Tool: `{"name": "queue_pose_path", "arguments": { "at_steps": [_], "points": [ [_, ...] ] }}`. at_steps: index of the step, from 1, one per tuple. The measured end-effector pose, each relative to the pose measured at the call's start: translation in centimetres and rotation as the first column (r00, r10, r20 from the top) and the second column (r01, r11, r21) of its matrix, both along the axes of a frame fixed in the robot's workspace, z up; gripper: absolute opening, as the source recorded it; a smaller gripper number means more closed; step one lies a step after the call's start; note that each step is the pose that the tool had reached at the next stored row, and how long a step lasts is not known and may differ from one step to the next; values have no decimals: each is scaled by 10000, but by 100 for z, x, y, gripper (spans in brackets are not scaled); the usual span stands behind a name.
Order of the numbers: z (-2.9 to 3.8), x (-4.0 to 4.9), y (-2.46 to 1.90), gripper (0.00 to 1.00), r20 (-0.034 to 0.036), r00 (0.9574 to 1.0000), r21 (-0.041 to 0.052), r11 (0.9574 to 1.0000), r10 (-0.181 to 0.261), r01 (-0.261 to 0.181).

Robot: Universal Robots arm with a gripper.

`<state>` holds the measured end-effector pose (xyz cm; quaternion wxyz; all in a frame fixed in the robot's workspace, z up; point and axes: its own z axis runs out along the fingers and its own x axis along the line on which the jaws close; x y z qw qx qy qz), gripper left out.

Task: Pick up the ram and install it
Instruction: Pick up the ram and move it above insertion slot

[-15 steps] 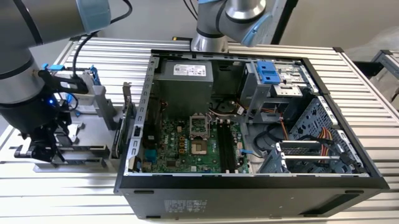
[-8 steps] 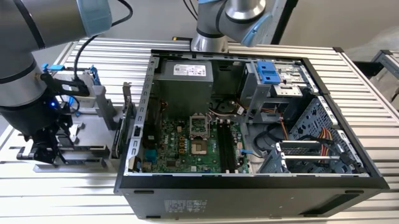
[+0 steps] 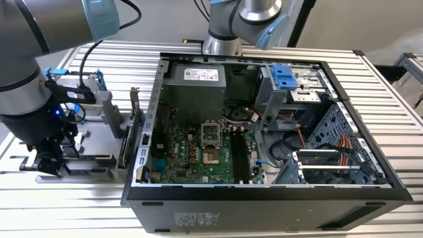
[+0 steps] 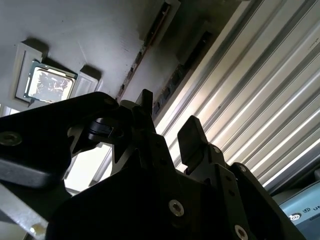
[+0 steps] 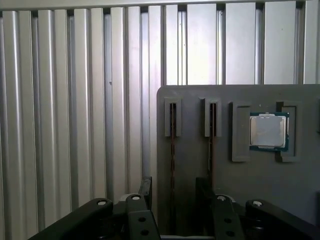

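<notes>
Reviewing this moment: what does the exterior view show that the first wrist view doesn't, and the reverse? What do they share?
Exterior view: the open computer case, its green motherboard, a blue drive caddy. First wrist view: the ram edge-on in a slot, a processor chip in a recess. Both: the gripper, open over the grey tray, and the ribbed table.

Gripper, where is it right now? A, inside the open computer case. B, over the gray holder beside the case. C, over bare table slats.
B: in the first wrist view the gripper hangs open over the gray holder, which in the exterior view stands outside the computer case, at the exterior view's left.
</notes>
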<state>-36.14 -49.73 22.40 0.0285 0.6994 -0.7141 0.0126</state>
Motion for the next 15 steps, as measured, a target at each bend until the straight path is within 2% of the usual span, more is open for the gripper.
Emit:
{"name": "queue_pose_path", "arguments": {
  "at_steps": [15],
  "points": [
    [-38, 13, 0, 100, 3, 10000, 3, 10000, 0, 0]
  ]
}}
